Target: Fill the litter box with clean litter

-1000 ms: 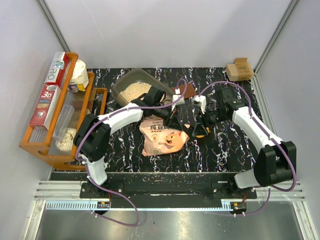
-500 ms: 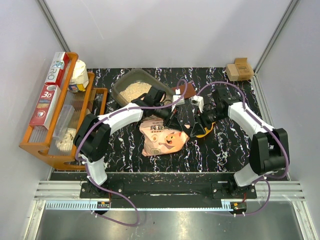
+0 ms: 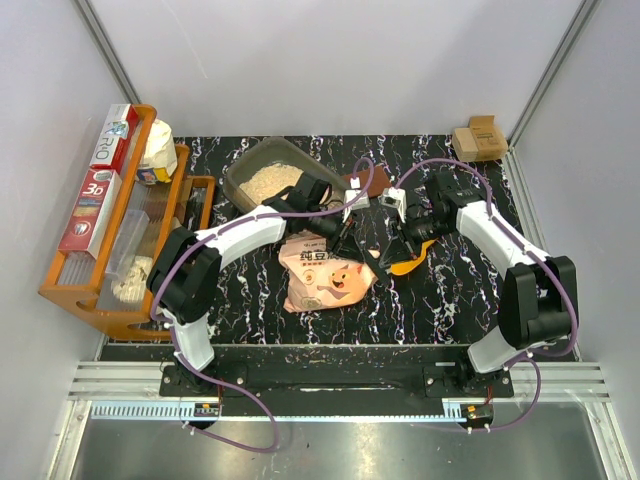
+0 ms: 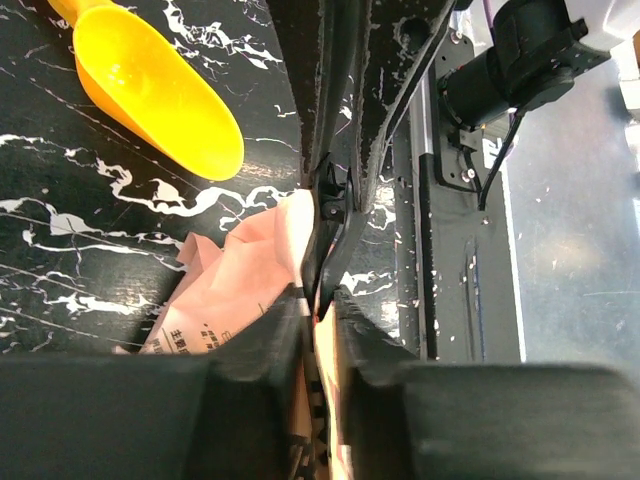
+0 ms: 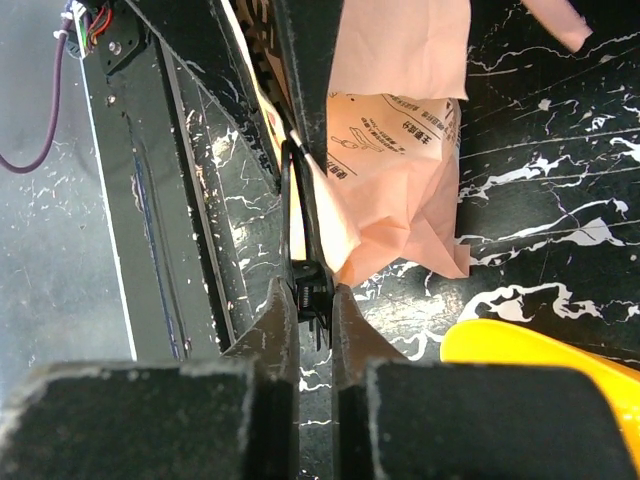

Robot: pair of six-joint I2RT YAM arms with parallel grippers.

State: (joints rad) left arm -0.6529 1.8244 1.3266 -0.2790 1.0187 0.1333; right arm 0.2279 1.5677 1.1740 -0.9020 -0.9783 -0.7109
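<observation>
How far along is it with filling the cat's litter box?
Partly done: the litter box already holds a layer of clean litter. In hand: the left gripper pinches the edge of the pink bag, with the right gripper shut beside it. Left: getting more litter in. The yellow scoop lies empty nearby.

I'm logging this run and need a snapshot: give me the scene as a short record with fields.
litter box: at the back, clean litter inside
pink bag: lying in front of the box
left gripper: shut on the bag's top edge
right gripper: shut on the end of the black bag clip, facing the left
yellow scoop: lying right of the bag, not held
</observation>
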